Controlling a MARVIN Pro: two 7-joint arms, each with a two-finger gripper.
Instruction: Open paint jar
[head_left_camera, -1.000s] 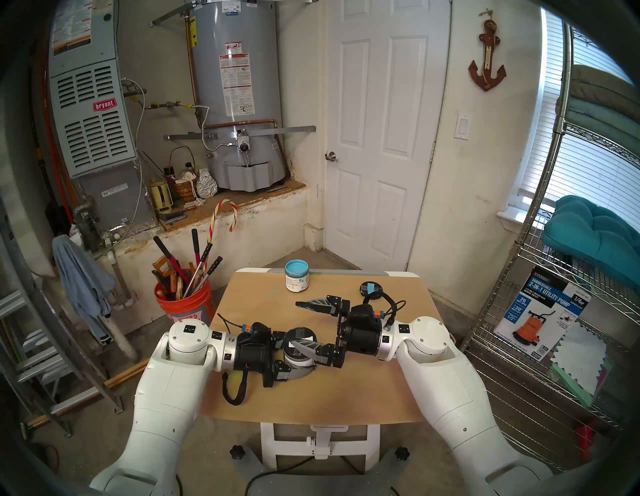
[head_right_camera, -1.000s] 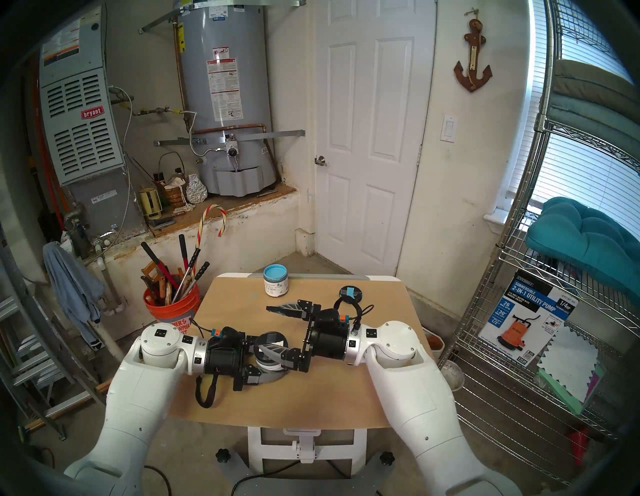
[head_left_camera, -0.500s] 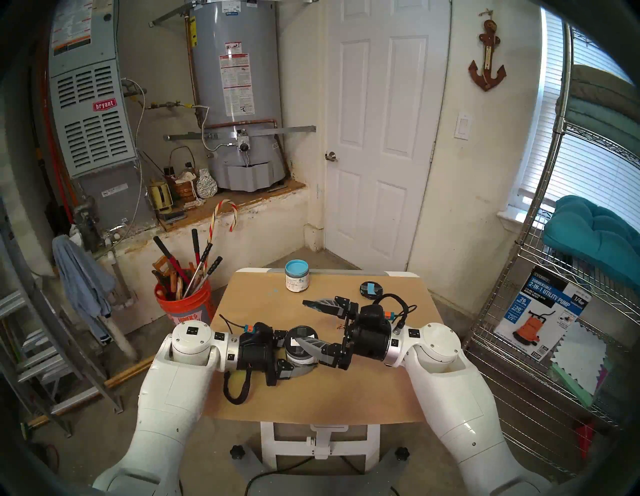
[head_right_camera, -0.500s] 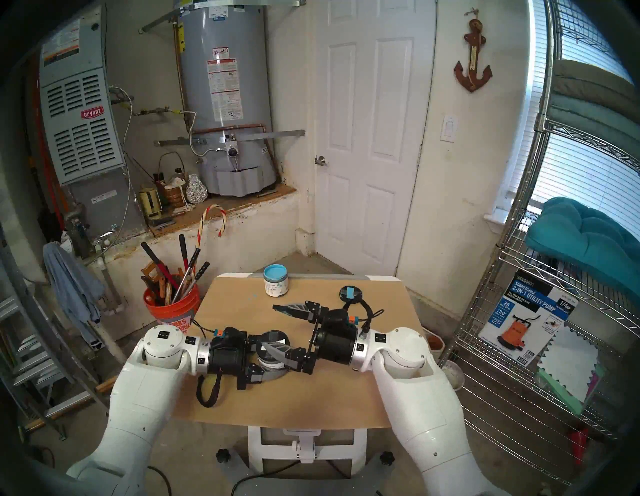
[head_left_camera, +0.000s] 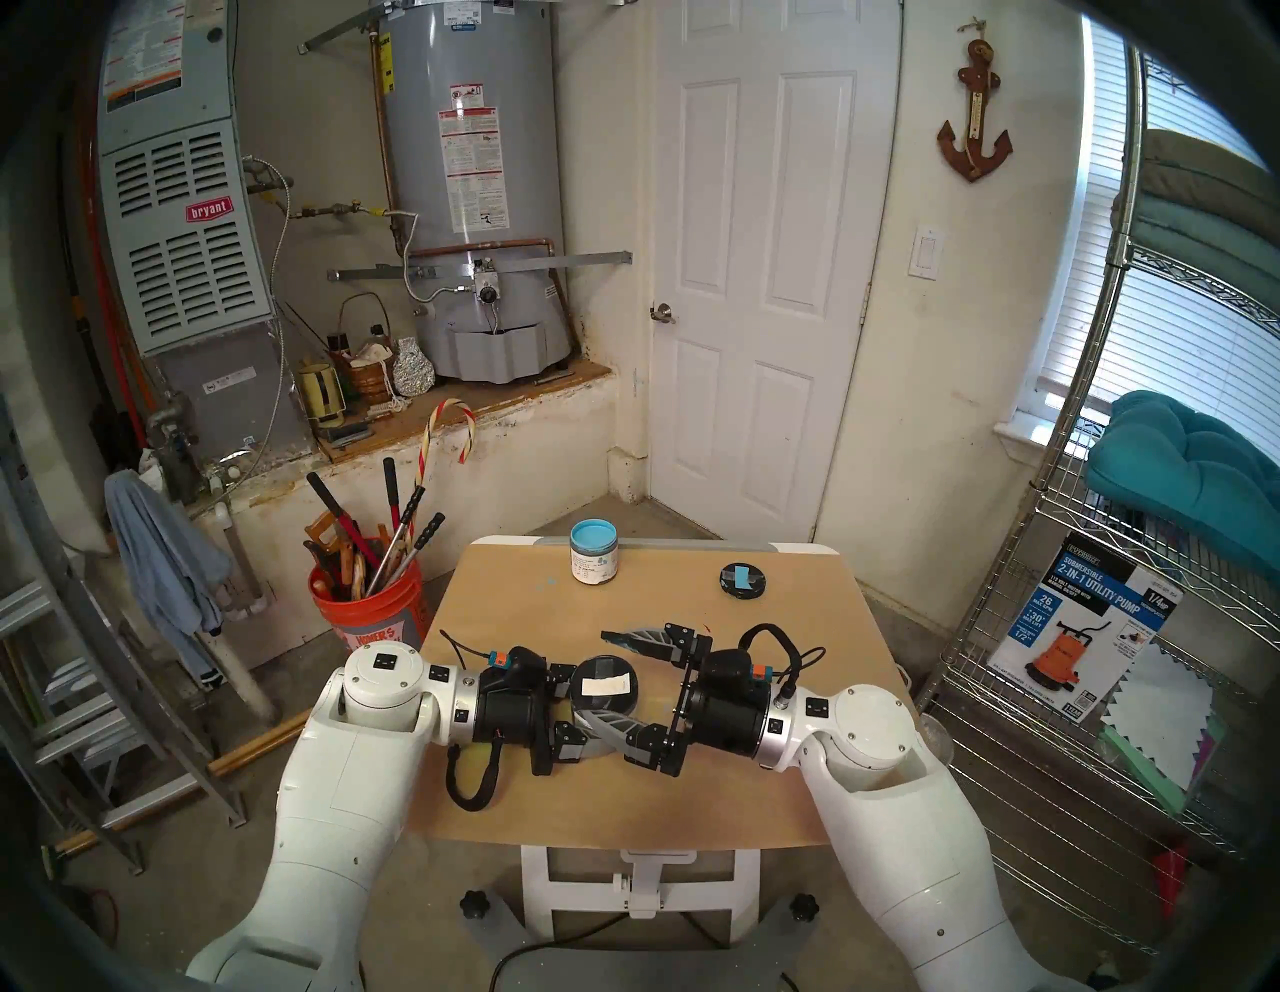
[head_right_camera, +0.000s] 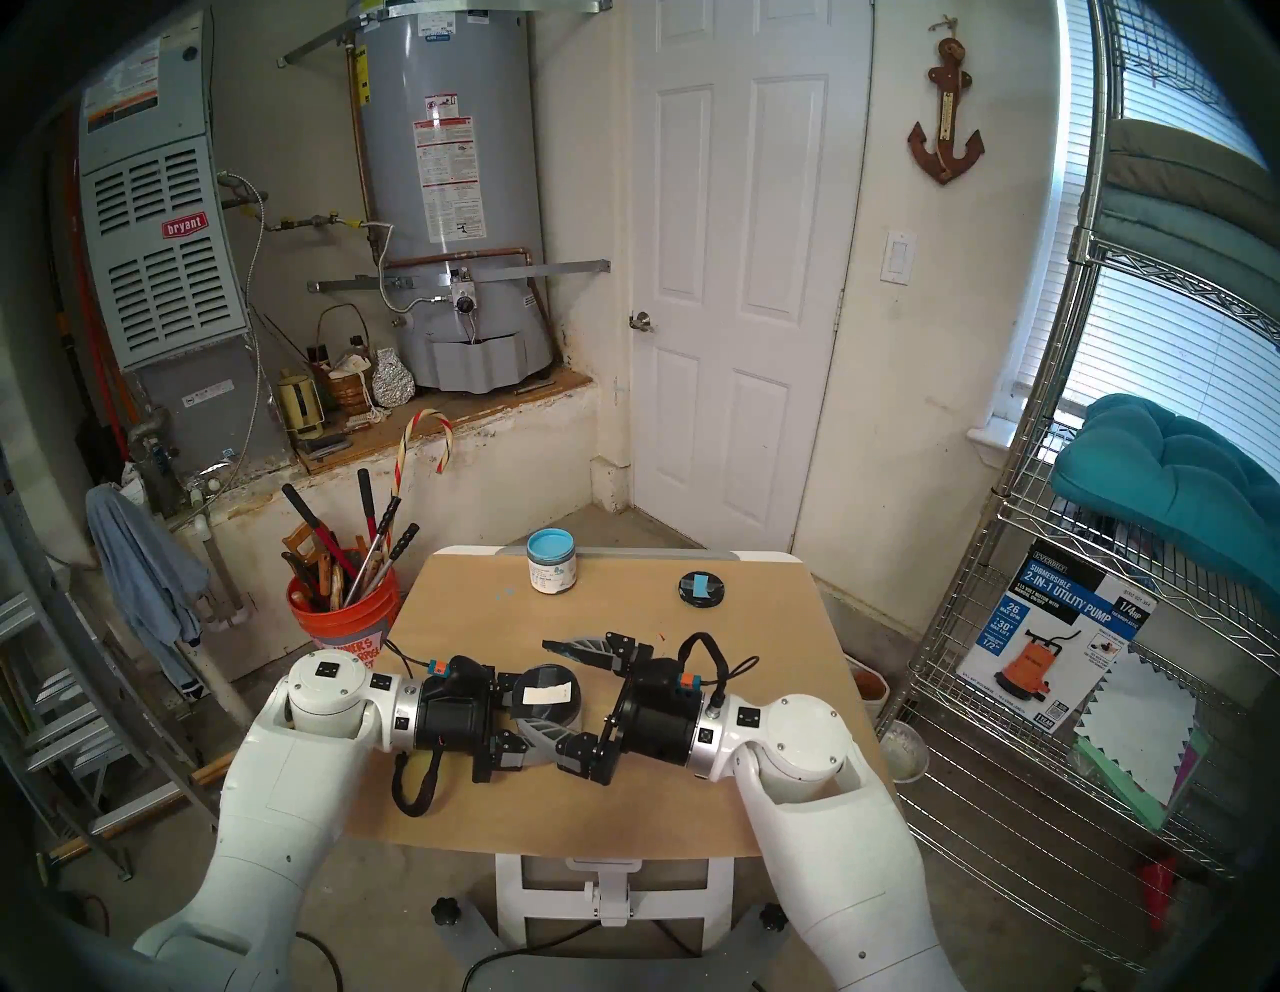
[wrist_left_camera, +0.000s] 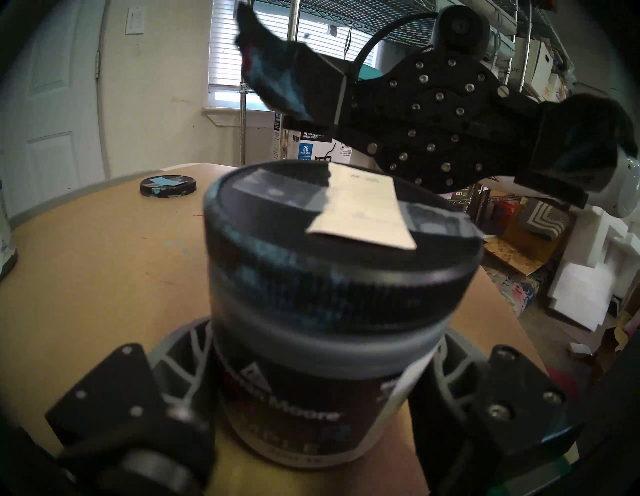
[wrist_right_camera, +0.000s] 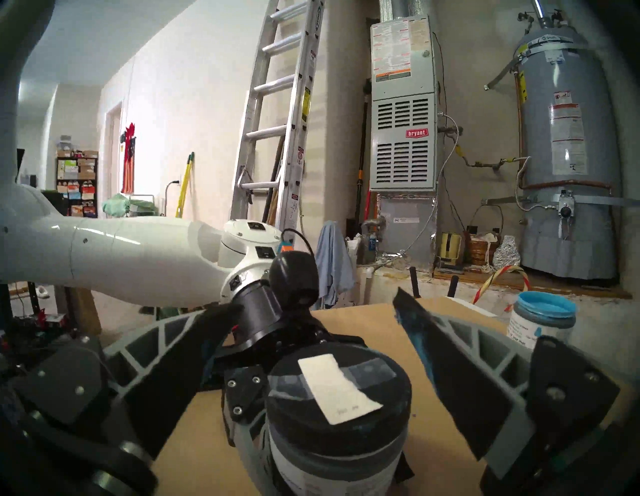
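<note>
Paint jar (head_left_camera: 604, 693) near-centre on table (head_left_camera: 526, 796), between both grippers; open jar (head_left_camera: 593, 553) far edge, loose lid (head_left_camera: 742, 579) to its right.

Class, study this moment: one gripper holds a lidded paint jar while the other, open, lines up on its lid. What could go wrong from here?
1. The right gripper is open and straddles the black lid off-centre; closing now might pinch one edge and slip.
2. The left gripper clamps only the paint jar body low down, so twisting could spin or tilt the jar.
3. The open blue jar stands uncovered behind; a wide swing might knock it over.
</note>
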